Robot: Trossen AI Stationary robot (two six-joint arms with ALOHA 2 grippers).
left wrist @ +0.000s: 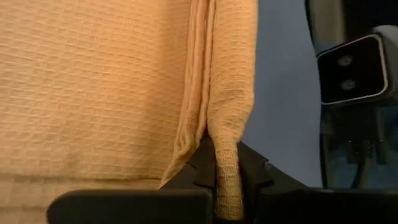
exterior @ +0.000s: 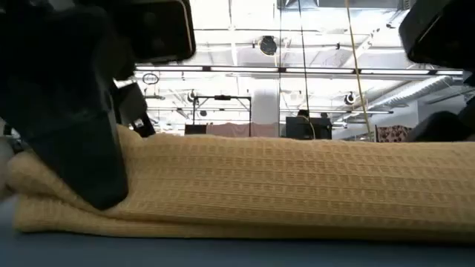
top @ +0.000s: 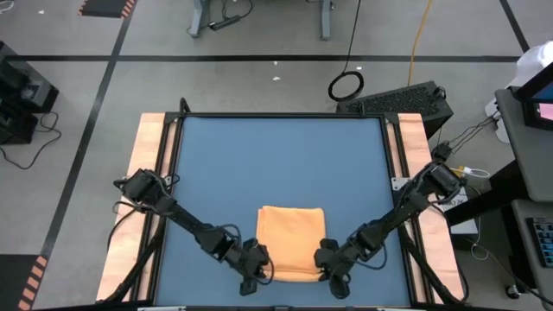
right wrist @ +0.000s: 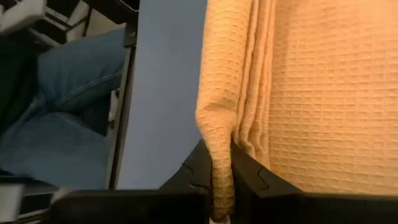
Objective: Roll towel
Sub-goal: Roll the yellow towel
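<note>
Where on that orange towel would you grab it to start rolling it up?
By the two near corners, coming from the front edge. The towel lies folded flat, so its stacked layers give a thin edge to pinch. The left end effector and right end effector are each shut on such a corner.

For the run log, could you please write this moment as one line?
task: roll towel | towel: folded, flat on blue table | left gripper: shut on towel's near edge | right gripper: shut on towel's near edge | roll: not begun
</note>
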